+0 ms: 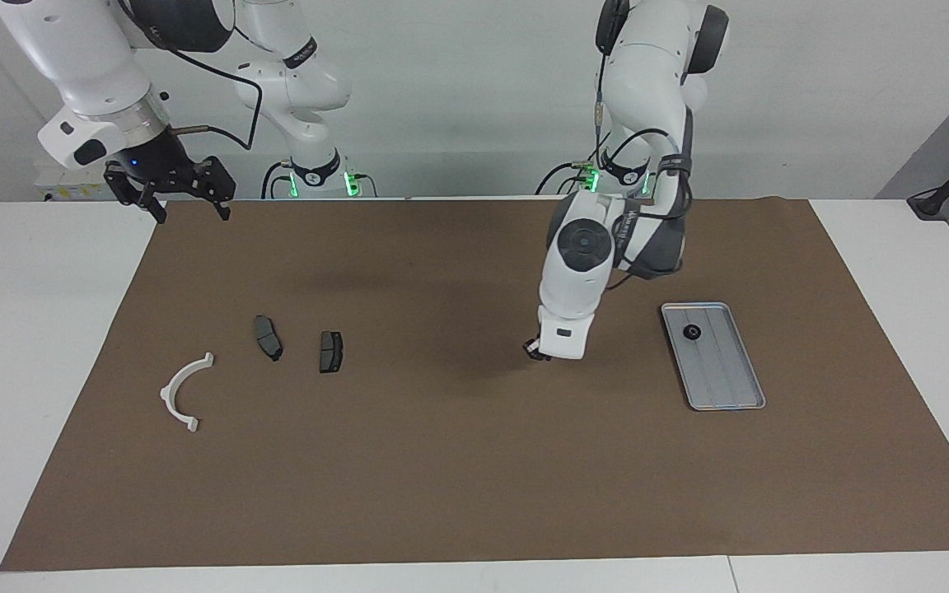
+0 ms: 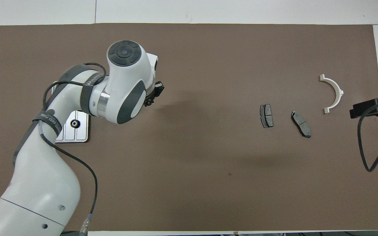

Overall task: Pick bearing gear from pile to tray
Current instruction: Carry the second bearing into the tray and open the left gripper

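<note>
A: Left gripper (image 1: 534, 349) is low over bare brown mat (image 1: 474, 461), about mid-counter, between the tray and the nearer brake pad. Its fingertips are a little apart, most likely closed on something small; what it is, I cannot tell.

B: And the bearing gear?

A: One small black toothed ring (image 2: 74, 123) lies in the tray (image 1: 726, 387), at the end nearer the robots, clear of the rim. The tray itself sits toward the left arm's end of the counter, its long sides running away from the robots, every edge well inside the mat.

B: Room around that gripper?

A: Plenty. Open mat all round it, tray off to one side with a clear gap, and a wide empty strip along the mat's edge farthest from the robots.

B: The rest of the pile?

A: Spread toward the right arm's end: two dark brake pads, one (image 1: 330, 352) and the other (image 1: 268, 337), lying apart from each other, then the white half-ring bracket (image 1: 184, 392) nearest the mat's edge there, touching neither pad.

B: Right arm?

A: Waiting. Right gripper (image 1: 186, 207) hangs high over the middle of the mat's edge at its own end, jaws spread wide, holding nothing.
</note>
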`<move>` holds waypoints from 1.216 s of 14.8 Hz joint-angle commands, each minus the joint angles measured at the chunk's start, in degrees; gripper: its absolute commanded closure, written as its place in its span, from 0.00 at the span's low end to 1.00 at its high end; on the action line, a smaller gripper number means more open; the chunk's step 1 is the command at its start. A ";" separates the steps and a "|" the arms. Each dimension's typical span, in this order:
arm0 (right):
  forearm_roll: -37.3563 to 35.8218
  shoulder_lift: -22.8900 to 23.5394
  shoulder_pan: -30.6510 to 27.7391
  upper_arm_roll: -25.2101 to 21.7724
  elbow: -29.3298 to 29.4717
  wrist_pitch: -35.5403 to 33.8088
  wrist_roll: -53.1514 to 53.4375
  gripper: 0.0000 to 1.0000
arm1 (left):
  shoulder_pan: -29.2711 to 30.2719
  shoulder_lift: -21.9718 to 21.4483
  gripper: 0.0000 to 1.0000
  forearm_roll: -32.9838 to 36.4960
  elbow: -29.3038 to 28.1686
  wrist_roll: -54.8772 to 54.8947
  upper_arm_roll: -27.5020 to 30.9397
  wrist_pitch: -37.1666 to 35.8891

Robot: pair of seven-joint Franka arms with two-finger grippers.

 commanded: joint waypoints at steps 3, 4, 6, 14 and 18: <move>1.07 -0.45 -0.22 0.25 -1.07 1.58 0.18 0.00 | 10.81 -8.24 1.00 -0.14 -11.63 20.63 -0.53 0.94; 0.90 -0.45 -0.22 0.25 -1.07 1.58 0.09 0.00 | 12.48 -8.24 1.00 -0.05 -11.72 24.14 -0.53 1.73; 0.20 -0.54 -0.13 0.33 -1.07 1.58 -0.26 0.00 | 16.00 -8.24 1.00 -0.05 -13.29 31.43 -0.53 5.76; 0.11 -0.62 -0.04 0.42 -1.25 1.76 -0.35 0.00 | 19.79 -8.16 1.00 0.04 -16.73 37.89 -0.35 15.10; 0.11 -0.62 -0.04 0.42 -1.25 1.67 -0.26 0.00 | 21.46 -7.98 1.00 0.21 -16.38 37.89 -0.18 15.79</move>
